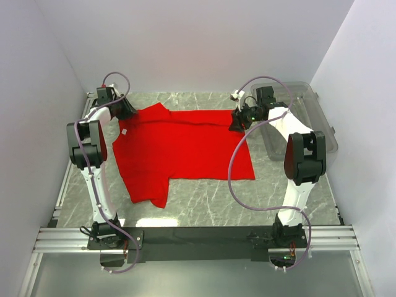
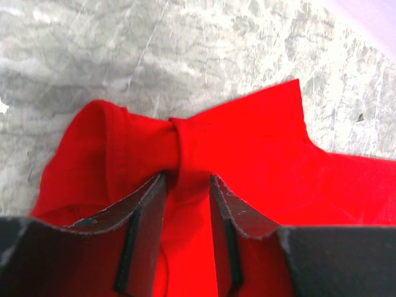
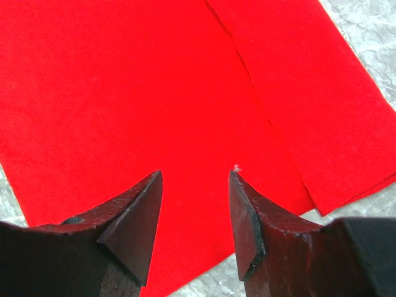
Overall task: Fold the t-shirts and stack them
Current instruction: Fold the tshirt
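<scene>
The red t-shirt (image 1: 185, 145) lies spread flat on the marble table, collar end and white neck label (image 1: 124, 131) to the left, hem to the right. My left gripper (image 1: 127, 113) sits at its far left shoulder. In the left wrist view the left gripper (image 2: 187, 176) is closing its jaws around a raised ridge of the t-shirt (image 2: 260, 142), bunched just ahead of the tips. My right gripper (image 1: 237, 122) rests at the far right hem corner. In the right wrist view the right gripper (image 3: 195, 173) stands open over smooth t-shirt cloth (image 3: 124, 80).
A clear plastic bin (image 1: 309, 124) stands at the back right, just beyond the right arm. White walls close in the table on the left, back and right. Bare marble (image 1: 216, 204) shows between the shirt and the arm bases.
</scene>
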### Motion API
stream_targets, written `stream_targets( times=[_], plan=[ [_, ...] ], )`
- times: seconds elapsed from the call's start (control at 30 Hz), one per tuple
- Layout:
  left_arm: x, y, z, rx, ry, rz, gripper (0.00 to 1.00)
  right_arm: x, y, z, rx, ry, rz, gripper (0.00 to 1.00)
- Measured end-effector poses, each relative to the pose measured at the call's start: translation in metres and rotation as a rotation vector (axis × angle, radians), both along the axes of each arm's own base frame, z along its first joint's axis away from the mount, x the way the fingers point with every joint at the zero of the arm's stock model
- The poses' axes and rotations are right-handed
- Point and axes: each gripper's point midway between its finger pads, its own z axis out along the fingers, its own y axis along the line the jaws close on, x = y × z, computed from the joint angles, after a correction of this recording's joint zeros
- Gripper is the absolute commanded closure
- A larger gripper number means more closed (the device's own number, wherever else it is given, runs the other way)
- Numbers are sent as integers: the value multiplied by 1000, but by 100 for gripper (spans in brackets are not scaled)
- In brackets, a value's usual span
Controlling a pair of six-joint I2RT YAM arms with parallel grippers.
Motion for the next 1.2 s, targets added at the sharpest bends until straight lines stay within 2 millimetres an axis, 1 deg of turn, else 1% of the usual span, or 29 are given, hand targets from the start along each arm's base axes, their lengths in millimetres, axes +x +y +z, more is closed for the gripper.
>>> stream_targets(
  times=[0.03, 0.07, 0.13, 0.17, 0.2, 0.23, 0.37, 0.47, 0.63, 0.77, 0.93, 1.0, 1.2],
  plan=[
    [2, 0, 0, -1, -3, -1, 62, 0, 0, 0, 0, 0, 0, 46],
    [3, 0, -1, -4, -2, -3, 68, 0, 0, 0, 0, 0, -1, 46],
    [2, 0, -4, -9, 3, -4, 74, 0, -1, 0, 0, 0, -1, 46],
    [2, 0, -6, -11, 6, -5, 81, 0, -1, 0, 0, 0, -2, 46],
    [2, 0, -7, -17, 9, -5, 84, 0, -1, 0, 0, 0, -2, 46],
    [2, -1, -7, -20, 9, -7, 91, 0, -1, 0, 0, 0, -2, 46],
    [3, -1, -6, -24, -3, -22, 99, 0, -1, 0, 0, 0, -1, 46],
    [1, -2, -7, -22, -16, -41, 99, 0, -1, 0, 0, 0, -1, 46],
    [-15, -6, -11, -12, -23, -98, 99, 0, -1, 0, 0, 1, -1, 46],
    [-25, -11, -5, -2, -46, -165, 99, 0, -1, 0, 0, 1, -1, 46],
    [-36, -17, 9, 11, -86, -237, 99, 0, -1, -1, 0, 2, -1, 46],
    [-40, -19, 10, 16, -94, -260, 99, -1, -1, -2, 0, 4, -1, 46],
    [-58, -24, 2, 22, -72, -322, 99, -4, -1, -4, -1, 12, -1, 46]
  ],
)
